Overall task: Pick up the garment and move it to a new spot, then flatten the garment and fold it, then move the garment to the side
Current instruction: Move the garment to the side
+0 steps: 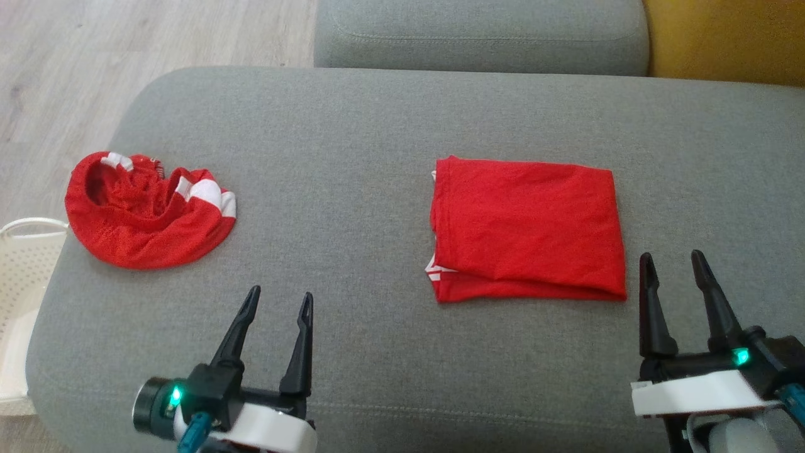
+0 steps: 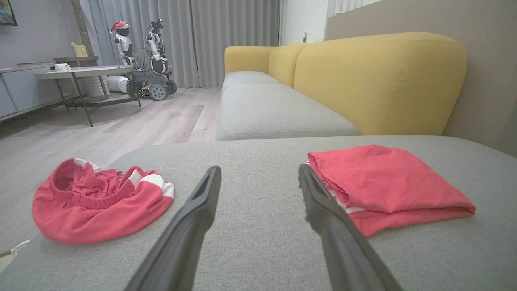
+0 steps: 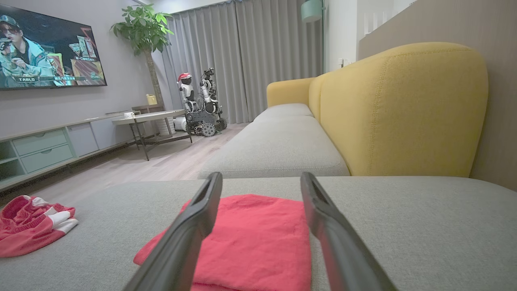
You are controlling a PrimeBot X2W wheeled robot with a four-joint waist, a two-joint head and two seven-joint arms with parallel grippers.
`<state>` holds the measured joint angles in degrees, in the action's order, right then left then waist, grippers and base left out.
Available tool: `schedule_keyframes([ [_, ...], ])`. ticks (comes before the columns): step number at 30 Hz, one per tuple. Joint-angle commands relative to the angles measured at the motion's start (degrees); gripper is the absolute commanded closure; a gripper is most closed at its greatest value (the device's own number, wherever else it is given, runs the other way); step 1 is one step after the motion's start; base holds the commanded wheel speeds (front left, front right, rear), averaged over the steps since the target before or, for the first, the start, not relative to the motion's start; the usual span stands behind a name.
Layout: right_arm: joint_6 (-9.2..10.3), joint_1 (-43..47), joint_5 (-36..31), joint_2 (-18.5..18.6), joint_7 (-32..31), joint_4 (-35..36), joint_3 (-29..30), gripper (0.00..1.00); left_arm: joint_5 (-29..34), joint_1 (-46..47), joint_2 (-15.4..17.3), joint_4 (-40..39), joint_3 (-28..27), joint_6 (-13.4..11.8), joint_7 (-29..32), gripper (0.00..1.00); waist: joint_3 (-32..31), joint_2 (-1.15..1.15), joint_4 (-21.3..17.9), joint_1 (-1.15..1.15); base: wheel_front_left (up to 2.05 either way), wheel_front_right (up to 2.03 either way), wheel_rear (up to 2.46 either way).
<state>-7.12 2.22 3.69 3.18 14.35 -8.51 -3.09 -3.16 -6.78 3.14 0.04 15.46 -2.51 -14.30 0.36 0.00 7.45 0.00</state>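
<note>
Head view, left to right: one white perforated basket (image 1: 22, 270) pokes in at the far left, down beside the grey sofa cushion (image 1: 352, 119). Right next to it, at the cushion's left edge, sits the crumpled garment (image 1: 148, 214), a red heap with white stripes and a gathered elastic waistband turned upward. Looks like shorts to me. Next is the left tool (image 1: 280, 294), low over bare cushion, its two dark fingers spread wide with nothing between them. Right of the middle lies the folded garment (image 1: 528, 229), a tidy red rectangle with a bit of white trim peeking out at its lower left corner, well apart from the heap. Then the right tool (image 1: 673, 257), just off that rectangle's lower right corner, also wide apart and empty. A yellow backrest (image 1: 723, 38) fills the top right corner. So that's two red garments, two tools and one basket. My guess is the folded one is basically done and the heap is next up. Both pieces look thin, light and totally limp, so nothing breakable, but they'll sag and drape the second they're lifted. I'd pinch the heap at the waistband, since that thick elastic ridge gives the fingers something to bite. If the folded one gets shifted, take it through all the layers at a folded edge or it'll fall open.
</note>
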Motion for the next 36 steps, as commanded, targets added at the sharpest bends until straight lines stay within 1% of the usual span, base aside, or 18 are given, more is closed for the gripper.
schedule_keyframes([
  [1,-0.36,-1.13,-0.71,0.08,0.64,2.06,-1.23,0.00,0.43,2.01,-0.26,-1.97,-2.00,-0.02,-0.70,0.00,0.02,0.00,0.07,0.00,0.00,0.00,0.00],
  [6,-0.36,-1.63,-0.45,0.03,0.64,1.22,-1.17,0.00,0.72,2.19,-0.26,-2.36,-1.75,-0.10,-0.70,0.00,0.51,0.00,0.61,0.00,0.00,0.00,0.00],
  [12,-0.36,-6.69,0.65,0.49,0.64,-3.51,-0.67,0.00,0.96,3.76,-0.26,-3.11,-0.74,-0.05,-0.70,0.00,3.08,0.00,1.43,0.00,0.00,0.00,0.00],
  [15,-0.36,-10.57,1.77,1.45,0.64,-8.25,0.41,0.00,1.01,4.61,-0.26,-3.41,-0.07,-0.14,-0.70,0.00,4.33,0.00,1.91,0.00,0.00,0.00,0.00],
  [20,-0.36,-18.58,3.01,4.05,0.59,-19.36,1.42,0.00,1.10,6.63,-0.26,-3.96,1.45,-0.08,-0.70,0.00,6.94,0.00,2.74,0.00,0.00,0.00,0.00],
  [23,-0.36,-23.43,3.98,5.72,-0.79,-24.96,2.10,0.00,1.15,7.93,-0.26,-4.42,2.37,-0.21,-0.70,0.00,8.82,0.00,3.17,0.00,0.00,0.00,0.00],
  [24,-0.36,-23.43,3.98,5.72,-0.79,-24.96,2.10,0.00,1.15,7.93,-0.26,-4.42,2.37,-0.21,-0.70,0.00,8.82,0.00,3.17,0.00,0.00,0.00,0.00],
  [25,-0.36,-26.02,4.33,6.86,-2.13,-27.91,2.02,0.00,1.13,8.70,-0.26,-4.67,2.96,-0.34,-0.70,0.00,9.98,0.00,3.37,0.00,0.00,0.00,0.00],
  [32,-0.36,-32.77,5.97,9.63,-7.08,-35.23,2.08,0.00,0.98,11.53,-0.26,-5.28,4.59,-0.57,-0.70,0.00,14.53,0.00,3.61,0.00,0.00,0.00,0.00],
  [36,-0.36,-34.93,5.65,10.44,-8.79,-37.25,1.99,0.00,0.94,12.71,-0.26,-5.39,5.10,-0.70,-0.70,0.00,16.25,0.00,3.51,0.00,0.00,0.00,0.00],
])
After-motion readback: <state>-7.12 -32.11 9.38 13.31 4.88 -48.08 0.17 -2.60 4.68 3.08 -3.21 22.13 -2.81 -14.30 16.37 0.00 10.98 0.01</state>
